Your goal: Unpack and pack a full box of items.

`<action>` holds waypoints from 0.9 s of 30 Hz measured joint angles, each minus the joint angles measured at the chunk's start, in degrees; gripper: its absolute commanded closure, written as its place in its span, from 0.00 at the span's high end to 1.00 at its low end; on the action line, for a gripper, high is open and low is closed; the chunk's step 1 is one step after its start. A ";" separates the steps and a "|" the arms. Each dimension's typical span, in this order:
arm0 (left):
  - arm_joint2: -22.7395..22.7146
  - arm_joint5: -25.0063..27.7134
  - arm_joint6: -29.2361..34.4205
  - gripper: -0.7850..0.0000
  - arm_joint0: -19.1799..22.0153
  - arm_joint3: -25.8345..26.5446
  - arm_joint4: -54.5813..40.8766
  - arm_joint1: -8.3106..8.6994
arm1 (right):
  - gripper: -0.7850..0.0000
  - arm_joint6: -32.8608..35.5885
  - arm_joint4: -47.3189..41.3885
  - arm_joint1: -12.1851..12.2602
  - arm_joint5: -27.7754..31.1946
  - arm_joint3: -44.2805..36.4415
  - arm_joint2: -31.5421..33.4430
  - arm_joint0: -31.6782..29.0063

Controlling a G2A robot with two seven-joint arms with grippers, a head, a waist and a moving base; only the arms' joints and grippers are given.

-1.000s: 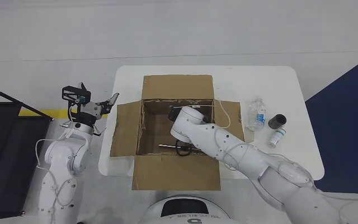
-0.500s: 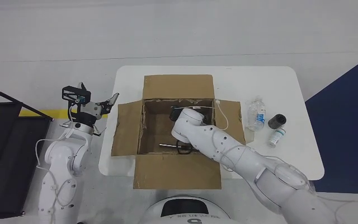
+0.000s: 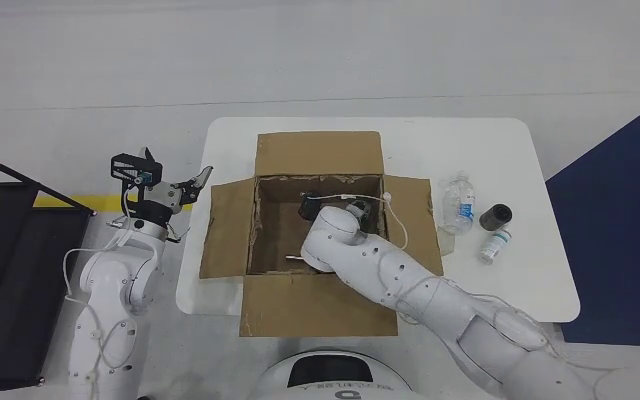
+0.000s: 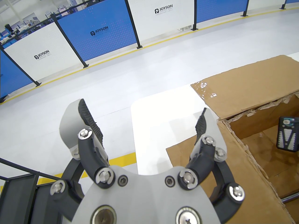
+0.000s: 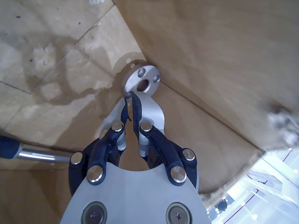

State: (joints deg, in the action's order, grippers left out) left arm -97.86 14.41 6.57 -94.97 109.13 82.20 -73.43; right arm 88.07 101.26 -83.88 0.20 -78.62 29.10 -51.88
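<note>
Left gripper [image 4: 143, 108], fingers spread wide and empty, is held beside the cardboard box [image 3: 318, 155]. Inside, at the floor-wall crease, a drilled metal disc [image 5: 142, 79] sits just beyond the nearly closed fingers of the right gripper [image 5: 130, 96]. The disc is judged rigid, smooth, dense and slippery, and best taken edgewise.

A pale, glossy floor [image 3: 320, 50] spreads all round the white counter [image 3: 480, 150], with a faint seam crossing it beyond the counter's far edge. Off the left edge a yellow line [image 3: 55, 200] is painted on the floor, and a black metal rack [image 3: 30, 290] stands beside it. Past the right edge stands a dark blue screen [image 3: 605, 230]. Farther off, a row of blue panels [image 4: 98, 31] and white panels [image 4: 163, 10] on black posts [image 4: 132, 19] fences the hall, with a second yellow stripe [image 4: 163, 40] at their feet. The light is bright and even.
</note>
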 measured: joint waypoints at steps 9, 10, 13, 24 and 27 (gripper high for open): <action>0.00 0.00 0.00 1.00 0.00 0.00 0.00 0.00 | 0.26 -0.07 8.08 1.71 4.14 -12.66 6.38 -8.85; 0.00 0.00 0.00 1.00 0.00 0.00 0.00 0.00 | 0.35 -0.07 7.61 1.71 4.63 -12.70 7.27 -9.16; 0.00 0.00 0.00 1.00 0.00 0.00 0.00 0.00 | 0.40 -0.85 3.53 1.42 6.26 -11.52 9.86 -8.98; 0.00 0.00 0.00 1.00 0.00 0.00 0.00 0.00 | 0.41 -5.47 -1.30 -0.88 6.20 0.28 10.86 -4.77; 0.00 0.00 0.00 1.00 0.00 0.00 0.00 0.00 | 0.40 -5.94 -0.73 -1.47 5.10 2.15 10.67 -4.01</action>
State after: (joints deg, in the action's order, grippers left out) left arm -97.86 14.41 6.57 -94.97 109.13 82.20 -73.43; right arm 82.13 100.53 -85.35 5.30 -76.47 39.76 -55.89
